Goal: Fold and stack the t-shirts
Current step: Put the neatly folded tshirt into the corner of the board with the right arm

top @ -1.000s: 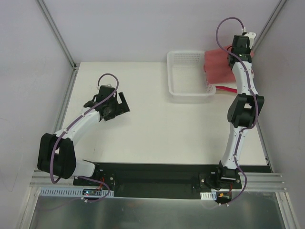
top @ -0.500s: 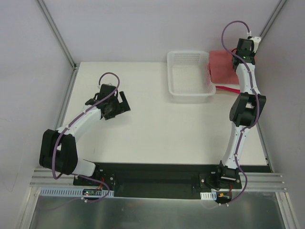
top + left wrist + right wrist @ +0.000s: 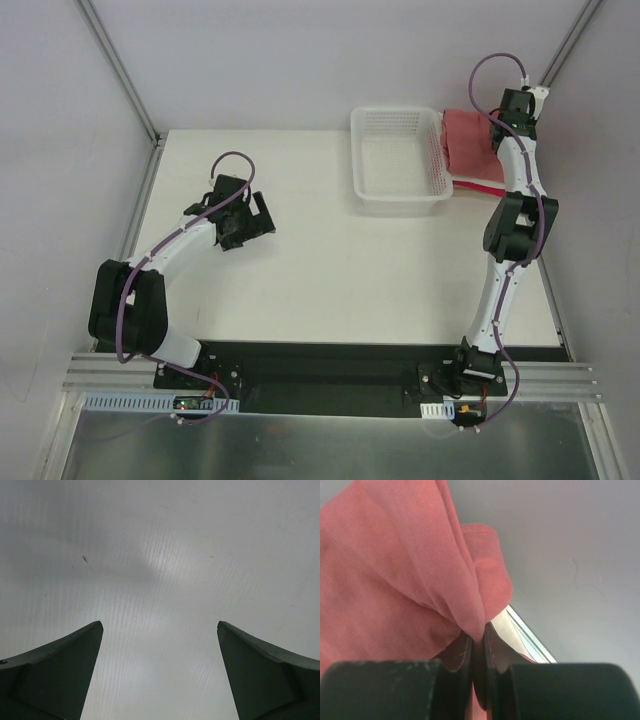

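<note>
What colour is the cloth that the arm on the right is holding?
Salmon-red t-shirt, clearest in the right wrist view.

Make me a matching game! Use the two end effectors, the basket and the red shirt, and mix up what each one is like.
Things:
1. left end effector
2. right end effector
3. basket
4. t-shirt

What it is like:
A. white, with nothing inside
B. salmon-red and bunched up
C. open over the bare table
D. clamped shut

Pairs: 1-C, 2-D, 3-A, 4-B.
</note>
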Motion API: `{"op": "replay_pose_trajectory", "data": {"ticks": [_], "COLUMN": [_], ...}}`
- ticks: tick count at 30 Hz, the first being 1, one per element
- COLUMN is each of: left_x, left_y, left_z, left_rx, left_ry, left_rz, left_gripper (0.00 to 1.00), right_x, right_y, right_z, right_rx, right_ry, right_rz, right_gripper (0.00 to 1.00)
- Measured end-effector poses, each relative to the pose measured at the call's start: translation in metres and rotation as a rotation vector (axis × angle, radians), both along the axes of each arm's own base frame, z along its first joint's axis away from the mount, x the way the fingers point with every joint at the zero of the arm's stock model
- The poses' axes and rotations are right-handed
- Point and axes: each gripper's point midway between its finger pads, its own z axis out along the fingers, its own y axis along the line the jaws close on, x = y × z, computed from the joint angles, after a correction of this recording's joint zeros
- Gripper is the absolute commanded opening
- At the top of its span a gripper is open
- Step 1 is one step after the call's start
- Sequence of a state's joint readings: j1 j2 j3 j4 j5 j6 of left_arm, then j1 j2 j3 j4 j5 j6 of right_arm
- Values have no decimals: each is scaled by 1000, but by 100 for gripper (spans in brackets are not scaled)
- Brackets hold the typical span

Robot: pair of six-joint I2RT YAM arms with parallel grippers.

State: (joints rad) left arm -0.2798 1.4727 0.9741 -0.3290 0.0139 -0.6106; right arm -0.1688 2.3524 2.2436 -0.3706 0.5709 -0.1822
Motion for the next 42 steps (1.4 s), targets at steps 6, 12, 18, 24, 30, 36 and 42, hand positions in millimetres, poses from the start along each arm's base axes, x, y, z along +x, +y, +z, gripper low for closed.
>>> {"op": "replay_pose_trajectory", "data": {"ticks": [6, 12, 18, 24, 30, 36, 42], "left_x": [1, 0, -19, -50, -68, -73, -78], "left_y": [0, -1, 5, 13, 18, 17, 16], "left_z": [2, 19, 59, 79, 90, 86, 77], "left_rx": [-3, -19, -65, -105, -131, -138, -141], "left_ry": [-5, -52, -186, -290, -360, -349, -327], "left_rz": [2, 1, 10, 19, 21, 11, 3], "left_gripper": [99, 99, 99, 100, 99, 99, 99], "right_x": [0, 3, -29, -80, -119, -125, -127], "right_y": [-2, 4, 28, 73, 135, 196, 279], "right_z": [-2, -7, 8, 90, 144, 93, 38], "right_rx": [16, 64, 127, 126, 178, 332, 387], "right_ry": [-9, -8, 38, -59, -164, -47, 131], "right_rz": [-5, 50, 132, 231, 423, 637, 858], "right_gripper": [48, 97, 97, 97, 97, 97, 97]}}
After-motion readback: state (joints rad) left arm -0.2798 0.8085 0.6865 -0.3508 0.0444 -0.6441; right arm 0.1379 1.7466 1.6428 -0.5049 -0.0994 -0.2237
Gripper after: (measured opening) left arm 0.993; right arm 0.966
